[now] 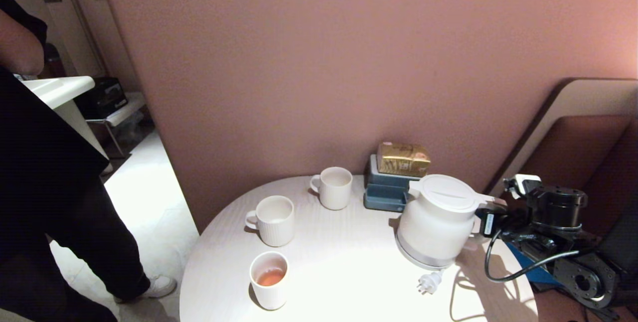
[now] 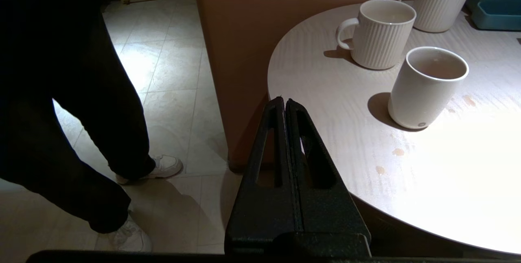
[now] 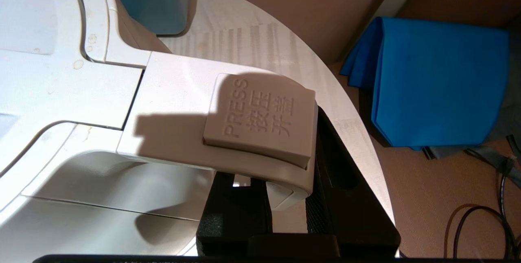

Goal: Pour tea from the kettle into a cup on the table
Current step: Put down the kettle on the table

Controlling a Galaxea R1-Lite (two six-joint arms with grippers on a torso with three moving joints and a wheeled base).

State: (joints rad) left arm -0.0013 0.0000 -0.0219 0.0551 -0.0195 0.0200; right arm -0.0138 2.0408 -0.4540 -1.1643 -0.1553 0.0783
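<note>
the handleless cup (image 1: 269, 278) nearest the robot is already holding a shallow pool of reddish-brown tea (image 1: 271, 277), sitting at the front edge of the round white table (image 1: 349, 282), with small amber drips showing on the tabletop around it. the left gripper (image 2: 284, 104) is hanging off the table's near rim, above the floor tiles, its jaws pressed flat together on nothing, parked clear of the work. a person in dark trousers (image 1: 60, 212) is standing on the floor to the left, away from the cups. further in, the white kettle (image 1: 438, 222) is sitting on the table's right side, its loose plug (image 1: 429, 282) lying just in front. the right gripper (image 3: 285, 198) is clasping the kettle's loop handle just under the press button (image 3: 260, 118), fingers on either side, apparently about to let go of the handle now that the tea is poured. two ribbed mugs (image 1: 273, 220) are waiting behind, seemingly empty; a blue box (image 1: 389, 190) with a gold packet (image 1: 402, 158) is standing by the wall.
</note>
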